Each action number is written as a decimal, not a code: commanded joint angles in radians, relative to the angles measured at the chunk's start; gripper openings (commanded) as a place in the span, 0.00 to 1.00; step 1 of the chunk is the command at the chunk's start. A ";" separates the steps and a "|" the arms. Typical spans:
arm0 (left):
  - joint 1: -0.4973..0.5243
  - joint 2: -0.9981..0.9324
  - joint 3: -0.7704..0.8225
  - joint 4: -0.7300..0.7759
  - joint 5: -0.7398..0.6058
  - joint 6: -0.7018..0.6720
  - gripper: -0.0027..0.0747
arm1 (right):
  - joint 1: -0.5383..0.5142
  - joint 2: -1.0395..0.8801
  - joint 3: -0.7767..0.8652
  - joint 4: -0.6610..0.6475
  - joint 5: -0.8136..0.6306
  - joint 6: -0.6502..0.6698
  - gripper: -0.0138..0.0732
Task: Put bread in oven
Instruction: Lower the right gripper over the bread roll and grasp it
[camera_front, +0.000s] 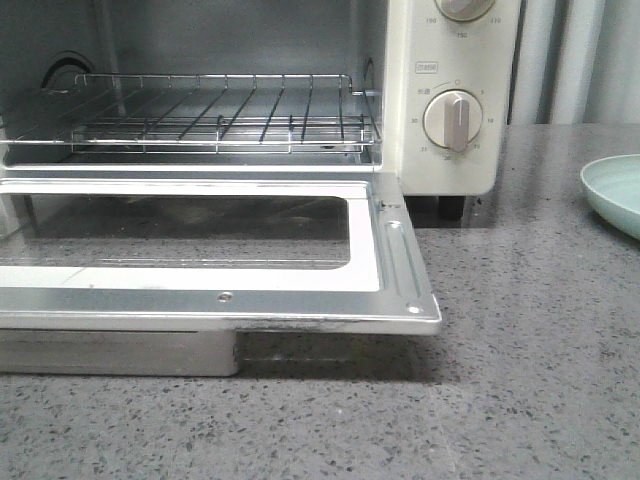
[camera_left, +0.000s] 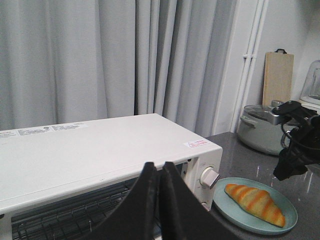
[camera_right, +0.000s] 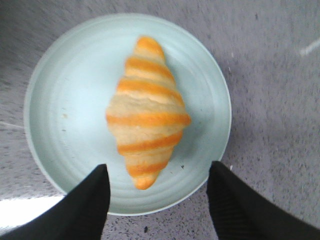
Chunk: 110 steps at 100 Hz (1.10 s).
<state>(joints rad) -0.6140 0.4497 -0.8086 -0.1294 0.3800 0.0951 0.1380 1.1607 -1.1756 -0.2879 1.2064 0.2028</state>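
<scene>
The bread (camera_right: 146, 113), a golden-brown roll with pale stripes, lies on a pale green plate (camera_right: 65, 110); both also show in the left wrist view, bread (camera_left: 255, 202) on plate (camera_left: 287, 220). My right gripper (camera_right: 157, 172) is open and hovers above the plate's near rim, apart from the bread. The cream-white oven (camera_front: 440, 100) stands with its glass door (camera_front: 200, 290) dropped open and its wire rack (camera_front: 210, 115) bare. My left gripper (camera_left: 156, 167) is shut and empty, held above the oven (camera_left: 100, 150).
The plate's edge (camera_front: 615, 195) shows at the right of the grey speckled counter (camera_front: 520, 380). A lidded grey pot (camera_left: 260, 131) and a wooden board (camera_left: 278, 77) stand behind the plate. Grey curtains hang behind the oven. The right arm (camera_left: 297, 142) hangs over the plate.
</scene>
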 joint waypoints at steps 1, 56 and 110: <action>0.003 0.006 -0.034 0.001 -0.051 -0.003 0.01 | -0.034 0.033 -0.028 -0.034 -0.022 0.004 0.61; 0.003 0.006 -0.034 0.001 -0.019 -0.003 0.01 | -0.061 0.237 -0.028 -0.005 -0.111 0.004 0.61; 0.003 0.006 -0.034 0.003 -0.008 -0.003 0.01 | -0.063 0.299 -0.035 -0.005 -0.082 -0.013 0.08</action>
<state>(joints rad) -0.6121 0.4497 -0.8108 -0.1214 0.4371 0.0951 0.0812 1.5014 -1.1779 -0.2711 1.1188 0.2057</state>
